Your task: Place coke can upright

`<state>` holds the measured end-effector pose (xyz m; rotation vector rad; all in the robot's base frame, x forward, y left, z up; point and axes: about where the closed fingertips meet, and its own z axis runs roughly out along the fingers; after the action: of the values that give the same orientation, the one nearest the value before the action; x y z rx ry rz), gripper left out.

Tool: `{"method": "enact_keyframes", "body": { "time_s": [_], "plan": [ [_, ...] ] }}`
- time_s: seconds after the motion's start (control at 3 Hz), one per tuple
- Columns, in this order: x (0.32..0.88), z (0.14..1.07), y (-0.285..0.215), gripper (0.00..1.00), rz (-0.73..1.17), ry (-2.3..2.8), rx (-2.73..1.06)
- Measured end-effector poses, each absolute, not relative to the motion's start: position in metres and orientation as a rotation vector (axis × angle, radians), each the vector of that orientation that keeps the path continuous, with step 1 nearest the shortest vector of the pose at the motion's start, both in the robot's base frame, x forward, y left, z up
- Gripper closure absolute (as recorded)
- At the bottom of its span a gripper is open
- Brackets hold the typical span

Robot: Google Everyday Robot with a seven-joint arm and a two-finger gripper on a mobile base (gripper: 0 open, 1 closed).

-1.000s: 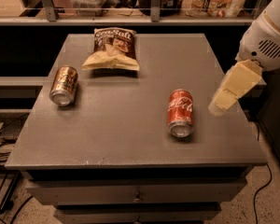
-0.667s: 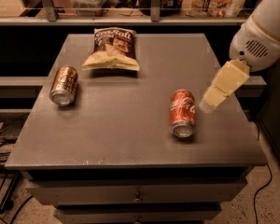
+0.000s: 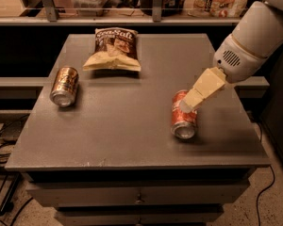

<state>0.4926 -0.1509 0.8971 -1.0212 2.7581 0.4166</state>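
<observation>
Lying on its side, the coke can [image 3: 183,121] sat on the table [image 3: 122,131] near the right edge, one silver end facing the front edge. The gripper [image 3: 187,105] hung over the can's far end, coming in from the right. Touching or just above? Could not tell, but it was parted, not closed. A gold-brown can [image 3: 64,85] lay by the left edge.

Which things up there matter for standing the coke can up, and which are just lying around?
Part of the job:
coke can, lying on its side on the right
gripper, at the can's far end

Just lying about:
gold-brown can, on its side at the left
chip bag, at the back
</observation>
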Motion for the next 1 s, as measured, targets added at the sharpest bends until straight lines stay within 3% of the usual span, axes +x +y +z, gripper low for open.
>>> {"method": "enact_keyframes", "body": {
  "time_s": [1.0],
  "plan": [
    [0.501, 0.874, -0.128, 0.0, 0.412, 2.855, -0.923]
  ]
}}
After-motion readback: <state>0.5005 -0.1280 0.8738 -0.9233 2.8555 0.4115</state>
